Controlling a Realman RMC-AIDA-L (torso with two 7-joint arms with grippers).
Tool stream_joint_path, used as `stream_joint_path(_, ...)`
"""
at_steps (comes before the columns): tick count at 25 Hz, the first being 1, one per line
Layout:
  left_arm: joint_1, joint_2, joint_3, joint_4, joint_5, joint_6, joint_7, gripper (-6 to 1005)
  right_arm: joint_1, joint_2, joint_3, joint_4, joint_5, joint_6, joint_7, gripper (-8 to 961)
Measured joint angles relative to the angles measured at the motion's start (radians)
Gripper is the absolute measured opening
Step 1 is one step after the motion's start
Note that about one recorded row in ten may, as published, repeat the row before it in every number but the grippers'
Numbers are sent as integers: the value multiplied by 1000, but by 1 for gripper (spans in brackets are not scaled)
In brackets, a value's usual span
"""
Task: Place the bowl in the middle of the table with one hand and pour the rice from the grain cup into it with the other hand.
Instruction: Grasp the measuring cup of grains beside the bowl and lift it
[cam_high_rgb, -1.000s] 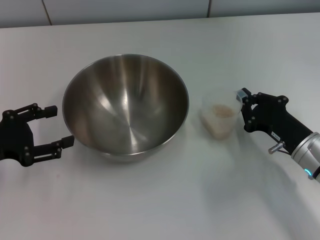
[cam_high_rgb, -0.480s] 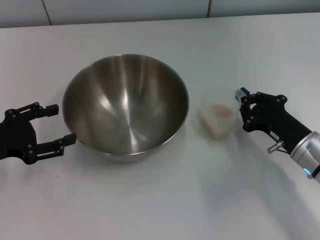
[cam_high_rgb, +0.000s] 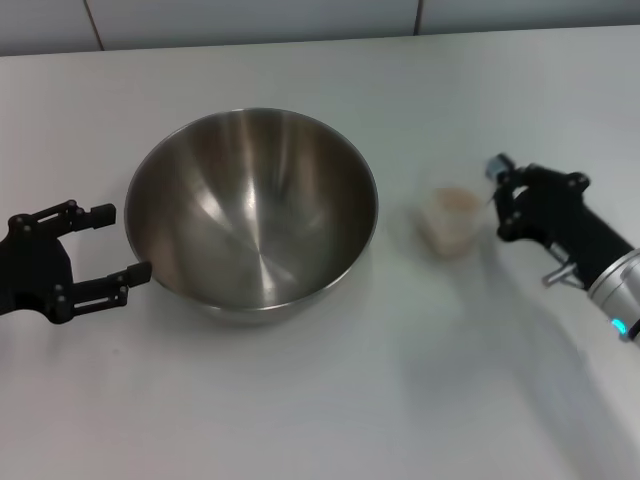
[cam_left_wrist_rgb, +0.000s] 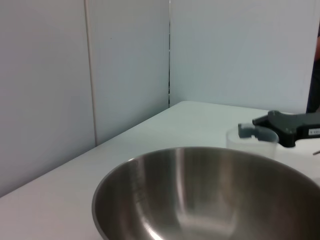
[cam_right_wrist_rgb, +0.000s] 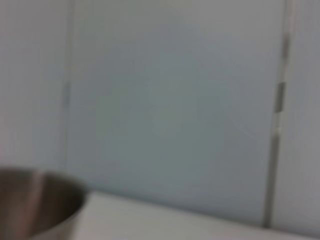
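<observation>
The steel bowl (cam_high_rgb: 250, 210) stands on the white table (cam_high_rgb: 320, 400), left of centre, and also fills the lower part of the left wrist view (cam_left_wrist_rgb: 210, 195). My left gripper (cam_high_rgb: 118, 243) is open right beside the bowl's left wall, its lower fingertip close to the wall. To the right, the clear grain cup (cam_high_rgb: 452, 218) holds pale rice (cam_high_rgb: 456, 201). My right gripper (cam_high_rgb: 495, 195) is shut on the cup's right side, which looks raised off the table. The left wrist view shows that cup (cam_left_wrist_rgb: 252, 144) with a grey-tipped finger at its rim.
A pale panelled wall (cam_high_rgb: 250, 20) runs along the table's far edge. The right wrist view shows only the bowl's rim (cam_right_wrist_rgb: 35, 205), the table (cam_right_wrist_rgb: 175, 220) and the wall. Bare tabletop lies in front of the bowl and the cup.
My right gripper has moved up and to the right, carrying the grain cup with it. The left gripper has stayed open beside the bowl, barely shifting.
</observation>
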Motion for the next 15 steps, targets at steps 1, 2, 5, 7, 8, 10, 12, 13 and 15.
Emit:
stream_joint_path(1, 0, 0, 0, 0, 0, 0, 0, 814, -2, 0, 42, 7, 0, -6, 0, 18)
stream_joint_path(2, 0, -1, -7, 1, 0, -1, 0, 814, -4, -1, 76, 15, 0, -10, 0, 18)
stream_joint_path(5, 0, -4, -23, 5, 1, -1, 0, 814, 2, -6, 138, 30, 0, -35, 0, 18)
stream_joint_path(7, 1, -5, -37, 7, 1, -2, 0, 814, 16, -7, 140, 29, -1, -57, 0, 19)
stream_joint_path(8, 3, -5, -46, 8, -1, -2, 0, 814, 27, -8, 138, 23, -3, -69, -4, 19)
stream_joint_path(10, 5, -8, -56, 8, -2, -2, 0, 814, 44, -9, 133, 16, -7, -83, -22, 19)
stream_joint_path(12, 6, -9, -58, 7, -2, -1, 0, 814, 63, -10, 127, 13, -10, -95, -68, 19)
stream_joint_path(13, 7, -10, -59, 7, -2, 1, 0, 814, 70, -11, 127, 13, -12, -100, -96, 19)
stream_joint_path(15, 8, -11, -61, 7, -2, 7, 0, 814, 84, -11, 125, 12, -27, -112, -158, 19)
